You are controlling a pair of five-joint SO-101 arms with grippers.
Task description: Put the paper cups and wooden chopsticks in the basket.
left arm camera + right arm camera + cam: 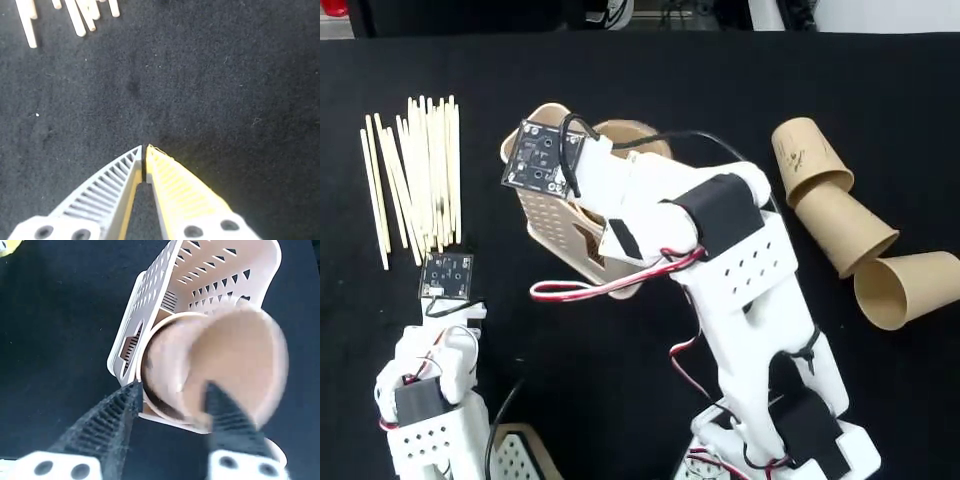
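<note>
Wooden chopsticks (415, 170) lie in a loose bundle at the table's far left; their ends (75, 17) show ahead of my left gripper (145, 148). That gripper is shut with nothing in it and hovers low over the black cloth. My right arm (650, 200) stretches over the beige perforated basket (552, 225) at the table's middle. My right gripper (174, 387) is open, with one black finger outside a blurred paper cup (225, 355) and the other inside its mouth. That cup sits at the basket's (165, 275) opening. Three more paper cups (840, 225) lie on their sides at the right.
The black cloth (620, 400) covers the whole table. A small beige perforated piece (520, 455) lies at the front edge between the two arm bases. The left arm (435, 390) stands at the front left, just short of the chopsticks.
</note>
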